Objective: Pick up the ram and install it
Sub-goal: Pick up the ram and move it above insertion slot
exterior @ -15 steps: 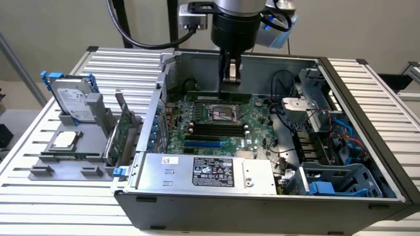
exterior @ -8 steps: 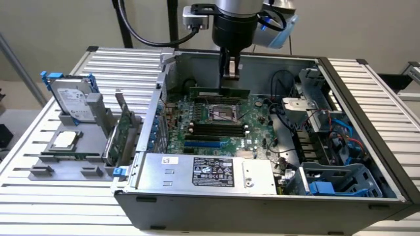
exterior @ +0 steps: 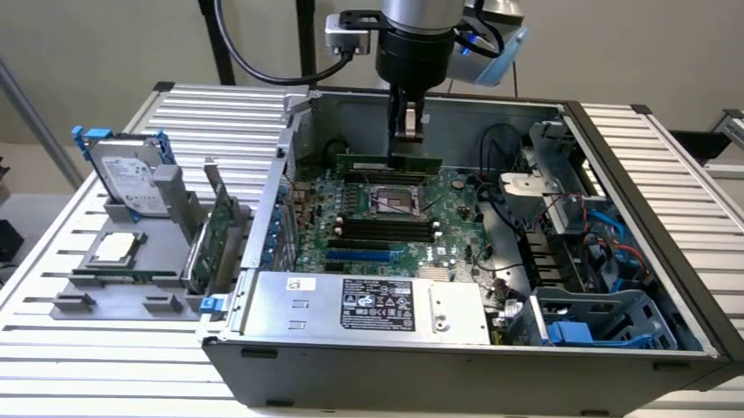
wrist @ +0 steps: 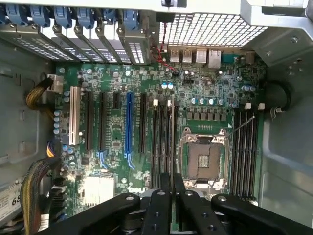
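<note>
Soft, even light comes from above the tool (exterior: 407, 139) and falls bright on the ribbed white metal desk (exterior: 221, 113). Inside the open grey computer case (exterior: 465, 379) the back wall behind the tool lies in shadow, and the long green ram stick (exterior: 389, 163) it clamps looks dim. In the wrist view the green motherboard (wrist: 205, 90) under the tool is well lit, the perforated silver grille (wrist: 205, 29) glares white, and the black fingers (wrist: 159, 210) are dark shapes.
</note>
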`<state>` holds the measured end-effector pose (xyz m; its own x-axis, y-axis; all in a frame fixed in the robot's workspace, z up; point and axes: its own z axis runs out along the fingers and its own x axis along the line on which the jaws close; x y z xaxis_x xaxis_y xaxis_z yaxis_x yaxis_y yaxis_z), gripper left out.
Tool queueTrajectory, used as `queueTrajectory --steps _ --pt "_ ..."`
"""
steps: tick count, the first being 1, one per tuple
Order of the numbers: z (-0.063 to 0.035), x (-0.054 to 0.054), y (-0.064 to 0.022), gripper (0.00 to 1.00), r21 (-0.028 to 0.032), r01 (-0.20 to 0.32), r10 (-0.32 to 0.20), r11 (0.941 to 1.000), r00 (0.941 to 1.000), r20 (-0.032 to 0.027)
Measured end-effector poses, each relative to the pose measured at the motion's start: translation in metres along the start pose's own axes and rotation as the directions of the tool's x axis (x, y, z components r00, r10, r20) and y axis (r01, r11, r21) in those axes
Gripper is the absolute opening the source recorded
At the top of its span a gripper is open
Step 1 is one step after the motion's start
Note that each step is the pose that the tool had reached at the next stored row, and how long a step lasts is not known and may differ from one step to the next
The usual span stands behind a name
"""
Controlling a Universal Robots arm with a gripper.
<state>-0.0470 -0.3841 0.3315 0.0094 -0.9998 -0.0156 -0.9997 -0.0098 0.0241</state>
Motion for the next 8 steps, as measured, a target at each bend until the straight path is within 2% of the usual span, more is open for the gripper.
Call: queueTrajectory --steps 8 --pt "0.0 0.0 0.0 0.0 0.0001 0.0 0.0 1.0 1.0 0.0001"
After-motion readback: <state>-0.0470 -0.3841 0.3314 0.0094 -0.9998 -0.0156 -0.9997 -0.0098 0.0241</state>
